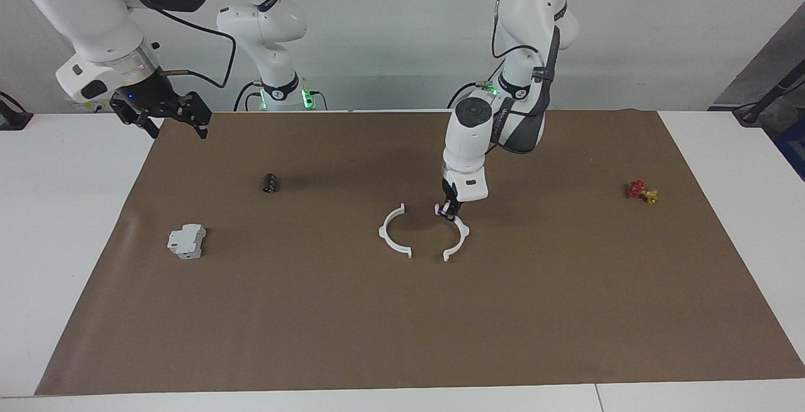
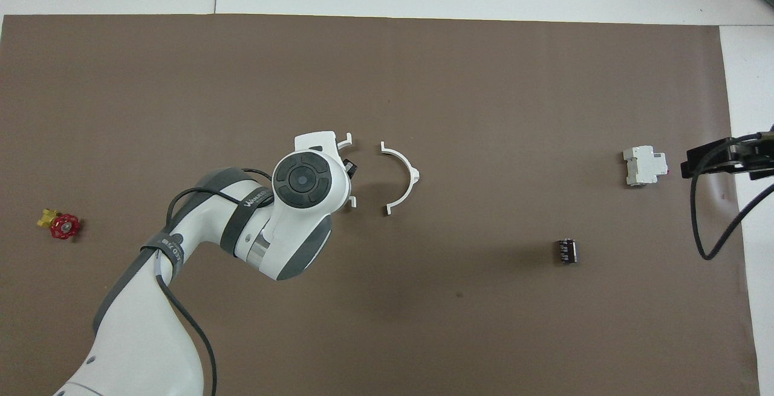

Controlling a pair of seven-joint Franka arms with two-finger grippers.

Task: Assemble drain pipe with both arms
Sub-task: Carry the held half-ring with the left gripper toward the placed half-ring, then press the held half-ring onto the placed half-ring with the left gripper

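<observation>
The drain pipe is two white half-rings on the brown mat. One half-ring (image 1: 393, 236) (image 2: 404, 177) lies flat at mid-table. My left gripper (image 1: 448, 211) (image 2: 349, 168) is shut on the top end of the other half-ring (image 1: 466, 233) (image 2: 347, 141), low over the mat. The two halves' open sides face each other across a small gap. In the overhead view my left wrist hides most of the held half. My right gripper (image 1: 166, 116) (image 2: 719, 157) waits open and empty, raised over the mat's edge at the right arm's end.
A grey boxy block (image 1: 187, 241) (image 2: 645, 165) and a small dark cylinder (image 1: 270, 183) (image 2: 566, 251) lie toward the right arm's end. A red-and-yellow piece (image 1: 641, 191) (image 2: 59, 225) sits toward the left arm's end. The brown mat (image 1: 566, 311) covers most of the table.
</observation>
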